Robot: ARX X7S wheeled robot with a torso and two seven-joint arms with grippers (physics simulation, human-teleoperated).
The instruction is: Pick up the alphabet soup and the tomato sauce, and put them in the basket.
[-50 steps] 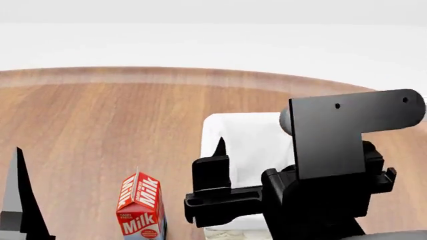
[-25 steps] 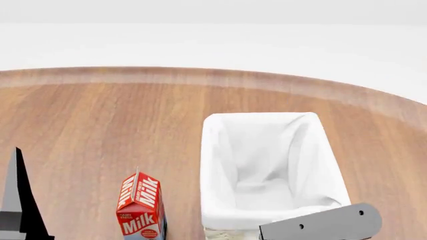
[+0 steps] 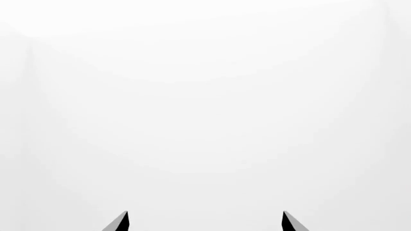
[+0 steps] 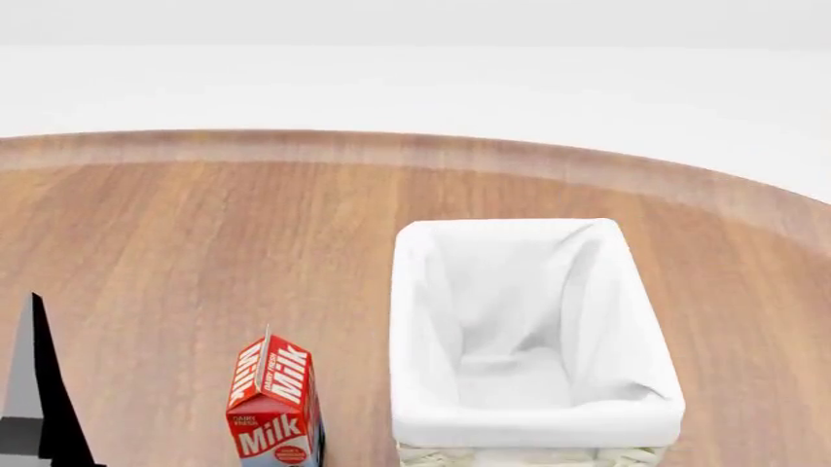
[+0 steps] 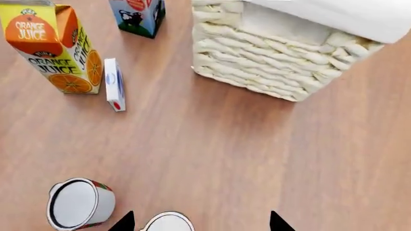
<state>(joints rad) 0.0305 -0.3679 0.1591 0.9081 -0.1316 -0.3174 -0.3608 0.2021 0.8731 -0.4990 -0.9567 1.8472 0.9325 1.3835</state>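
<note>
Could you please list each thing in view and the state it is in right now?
basket: upright, nothing inside.
milk carton: upright, closed.
orange juice carton: upright, closed.
tomato sauce: upright on the table.
small white box: on its edge beside the juice.
left gripper: open, holding nothing.
right gripper: open.

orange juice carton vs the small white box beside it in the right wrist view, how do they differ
The orange juice carton is taller, yellow and orange with printed oranges; the small white box is thin, mostly white with blue and red marks. The carton is much bulkier than the box. Both stand on the wooden table.
</note>
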